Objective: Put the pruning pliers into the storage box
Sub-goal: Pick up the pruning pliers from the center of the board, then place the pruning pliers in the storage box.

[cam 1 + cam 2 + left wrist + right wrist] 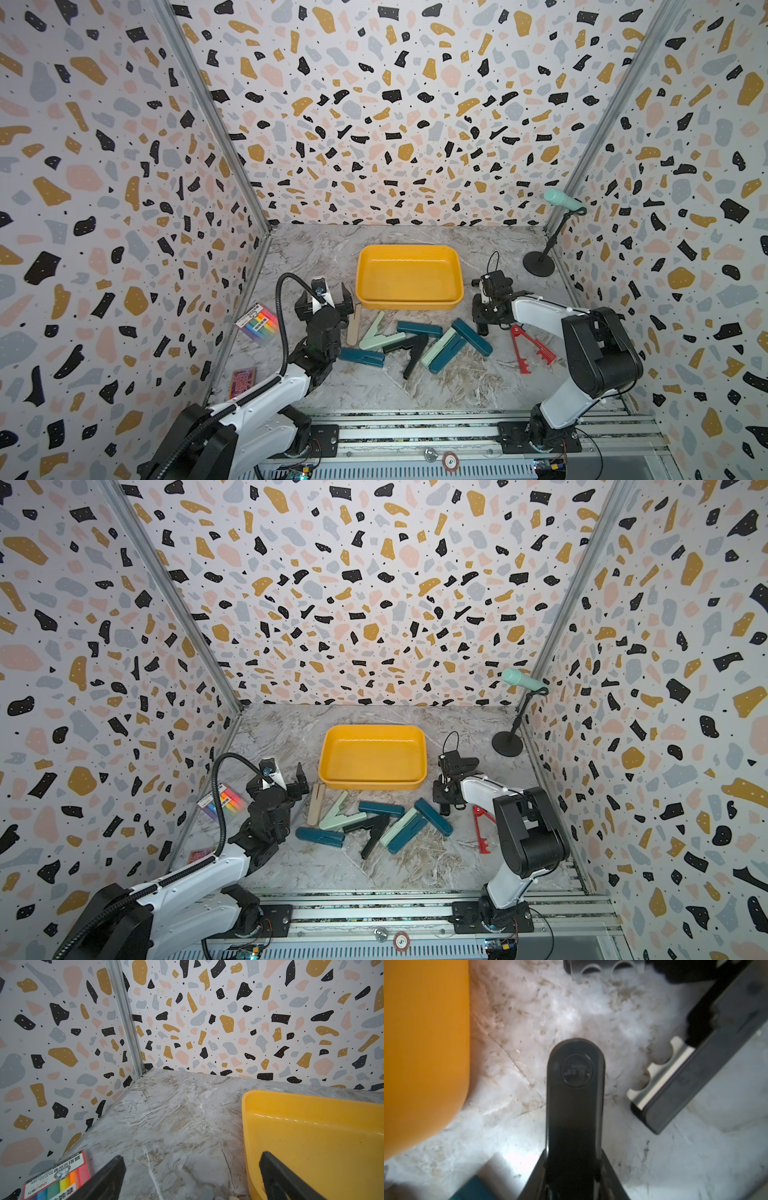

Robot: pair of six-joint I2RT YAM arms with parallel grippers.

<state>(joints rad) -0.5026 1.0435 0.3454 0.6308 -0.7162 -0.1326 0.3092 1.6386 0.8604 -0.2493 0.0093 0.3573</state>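
The yellow storage box (409, 248) (374, 728) stands mid-table with nothing in it. In front of it lie several pruning pliers: beige (353, 324), mint (380, 334), dark teal (361, 357), black (411, 351) and red (528, 347). Right of the box, my right gripper (482, 322) (573, 1155) is shut on a black pruning pliers (575, 1095), low over the marble. Another black pliers (695, 1059) lies beside it. My left gripper (328, 297) (192, 1159) is open and holds nothing, by the box's near left corner (291, 1095).
A mint microphone (563, 200) on a black stand (539, 264) stands at the back right. A rainbow-striped packet (257, 323) (56, 1180) and a pink packet (243, 380) lie along the left wall. Patterned walls close three sides.
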